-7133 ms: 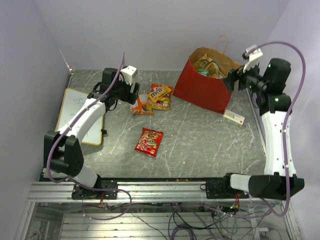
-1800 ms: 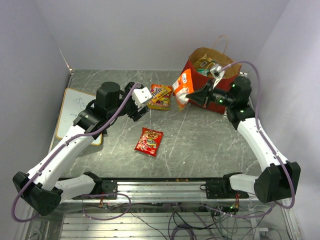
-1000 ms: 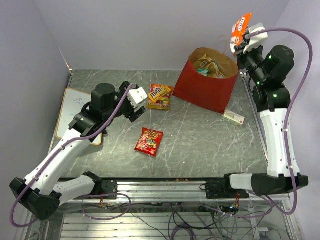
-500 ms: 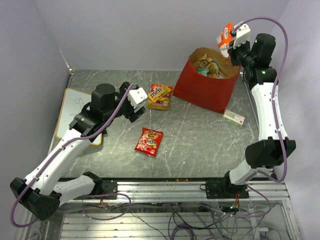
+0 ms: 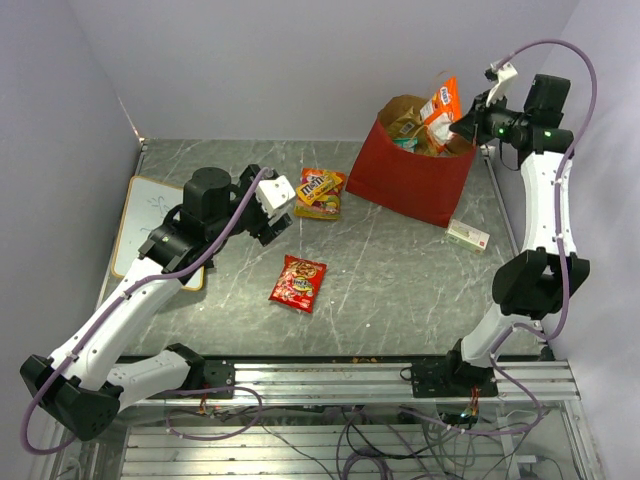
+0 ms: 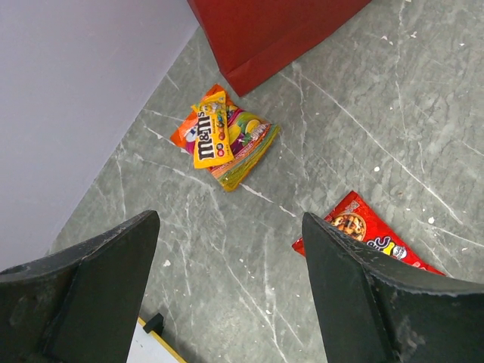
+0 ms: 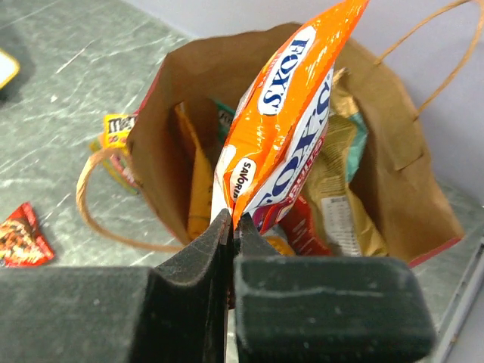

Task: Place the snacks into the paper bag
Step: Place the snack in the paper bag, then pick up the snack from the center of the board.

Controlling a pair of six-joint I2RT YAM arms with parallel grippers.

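Above the paper bag [image 5: 400, 185], orange packet [image 5: 440, 108].

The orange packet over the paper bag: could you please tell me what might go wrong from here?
1. The right gripper pinches the orange packet only at its edge, so it may slip early.
2. The paper bag already holds many packets, so this one could perch high and tip out.
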